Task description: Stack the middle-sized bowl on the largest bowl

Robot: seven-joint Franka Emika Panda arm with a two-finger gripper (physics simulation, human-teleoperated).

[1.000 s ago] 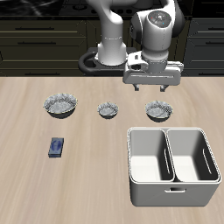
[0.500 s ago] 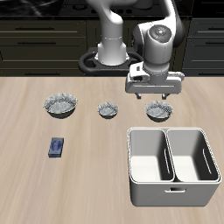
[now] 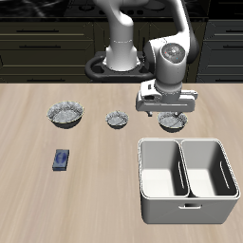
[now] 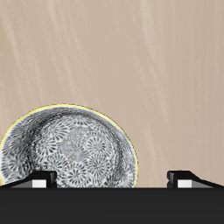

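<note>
Gripper [image 3: 169, 109] was found suspended over the middle-sized bowl [image 3: 173, 120], its two fingers spread wide and holding nothing; in the wrist view the fingertips [image 4: 38, 181] stood far apart, one just over the bowl's rim, the other over bare wood. No contact between finger and bowl could be confirmed.

Taking the white double-compartment bin [image 3: 188, 179] as the reference: it stood nearest the table's front edge, both compartments visible from above. A small blue object [image 3: 63, 158] lay level with the bin, well apart from it, across the table [image 3: 95, 199].

The middle-sized bowl [image 4: 69, 146] sat upright on the table just behind the bin, close to its rear wall, partly covered by the gripper in the exterior view. Its patterned grey-white interior and pale rim showed clearly in the wrist view.

The smallest bowl [image 3: 117, 120] stood in the same row, behind the bin and a little beyond its corner. The largest bowl [image 3: 64, 115] sat upright at the far end of that row, farthest from the bin, well apart from the middle-sized bowl
</note>
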